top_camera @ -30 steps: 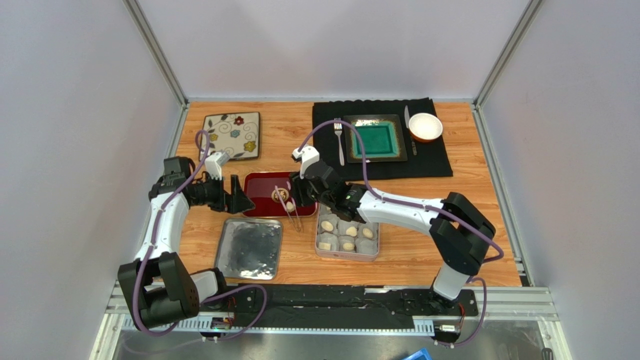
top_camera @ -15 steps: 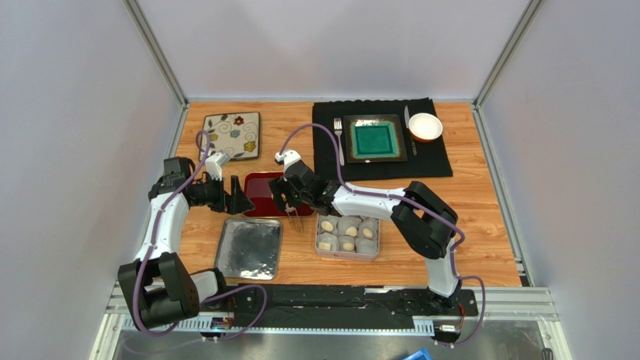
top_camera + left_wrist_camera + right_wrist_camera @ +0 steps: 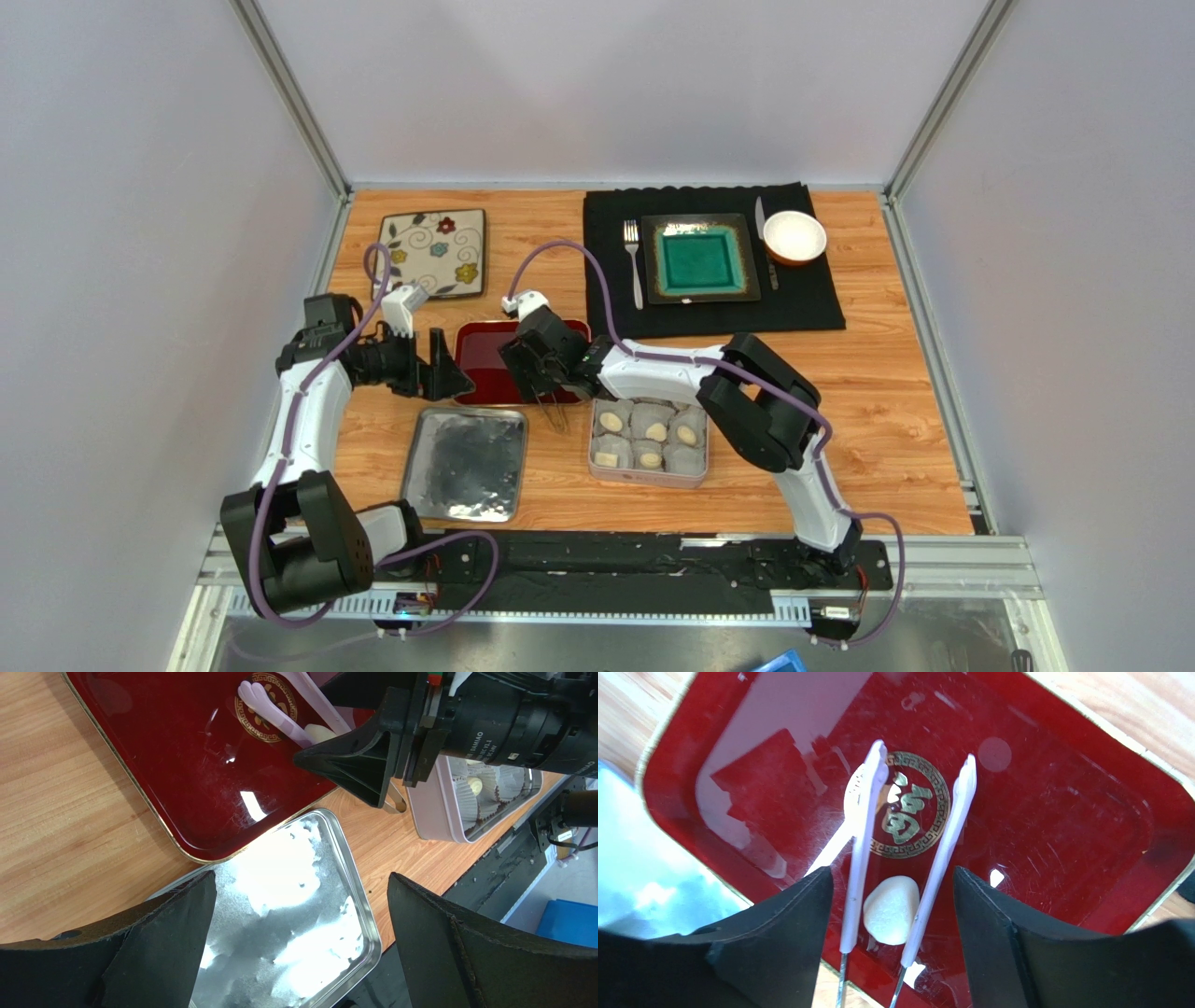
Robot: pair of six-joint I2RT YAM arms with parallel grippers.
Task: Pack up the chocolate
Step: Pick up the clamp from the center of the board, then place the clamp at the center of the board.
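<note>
1. Red tray (image 3: 1088, 847): 1 gold round emblem (image 3: 904, 815) stands at the middle of its floor, away from all 4 edges. A key-pattern ring encloses 1 Chinese character, apparently 福. 1 arm of the tongs (image 3: 861, 833) crosses the ring's edge.
2. Right arm (image 3: 491, 731), black housing: several lines of small white lettering (image 3: 484, 742), "DAMIAO" readable among them.

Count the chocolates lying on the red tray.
1: the chocolate lies between the tongs' arms, just off the red tray's gold emblem. Others may hide under the right arm.
</note>
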